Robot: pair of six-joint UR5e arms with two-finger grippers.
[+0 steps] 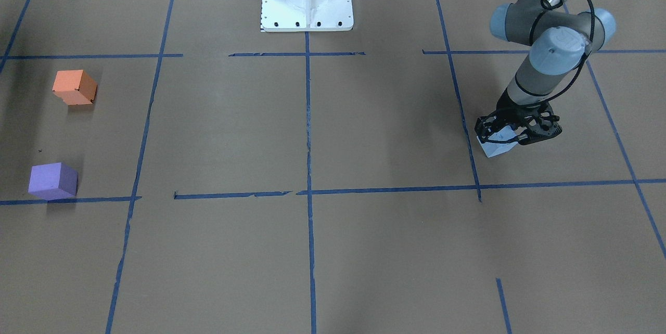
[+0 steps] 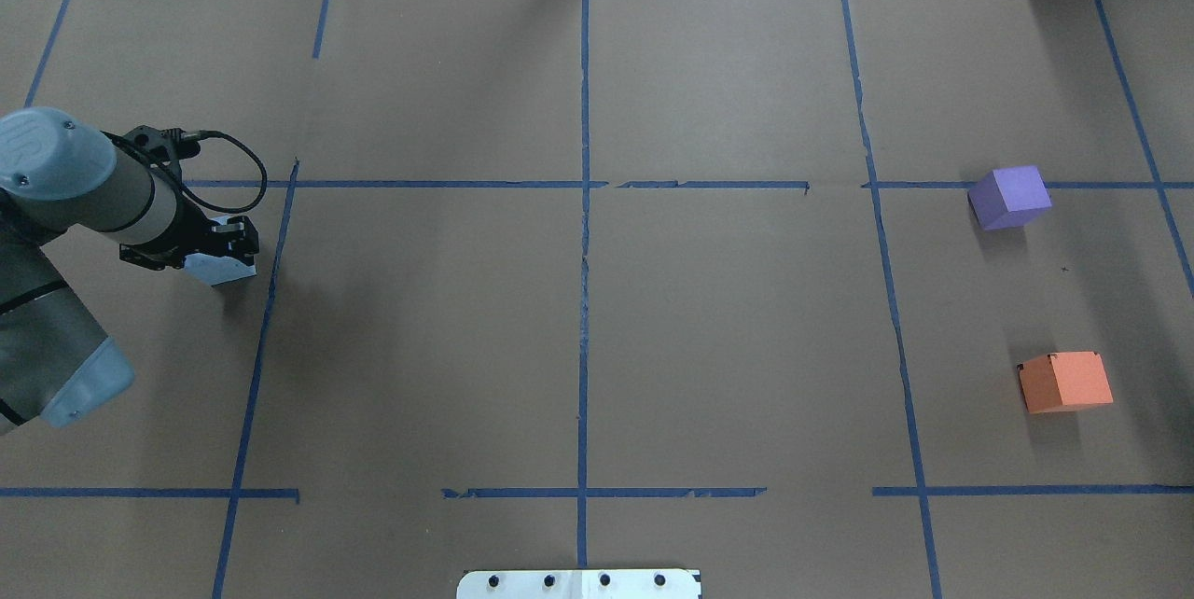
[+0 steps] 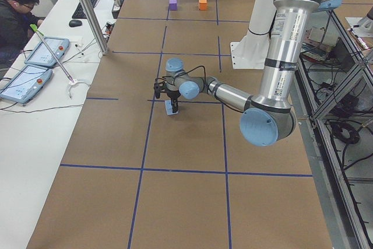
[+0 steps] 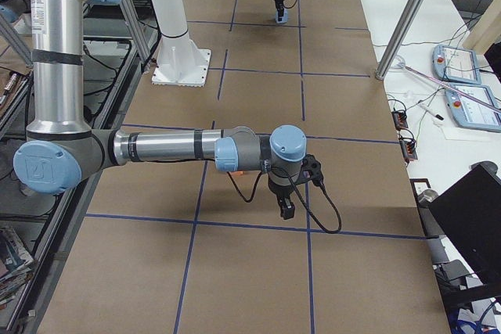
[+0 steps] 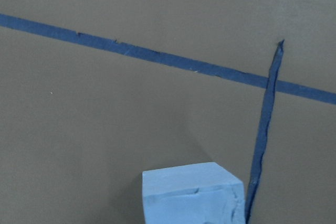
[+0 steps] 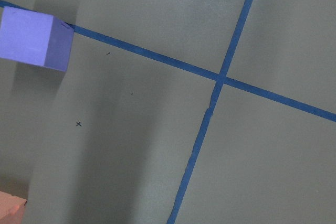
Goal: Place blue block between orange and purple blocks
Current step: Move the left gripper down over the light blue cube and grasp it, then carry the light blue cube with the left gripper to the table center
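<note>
Beside tape line [image 1: 473,167], left fingers [image 1: 485,130] clamp blue block [image 1: 497,148], orange block [image 1: 74,87] far

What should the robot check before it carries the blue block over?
1. Left gripper sits at the blue block: ok.
2. Fingers squeezed tight on the block: cannot tell.
3. Gap between the orange block and the purple block is free: ok.
4. Nothing lies on the table along the way there: ok.
5. Right gripper is away from that gap: ok, it shows in neither the overhead nor the front view.
</note>
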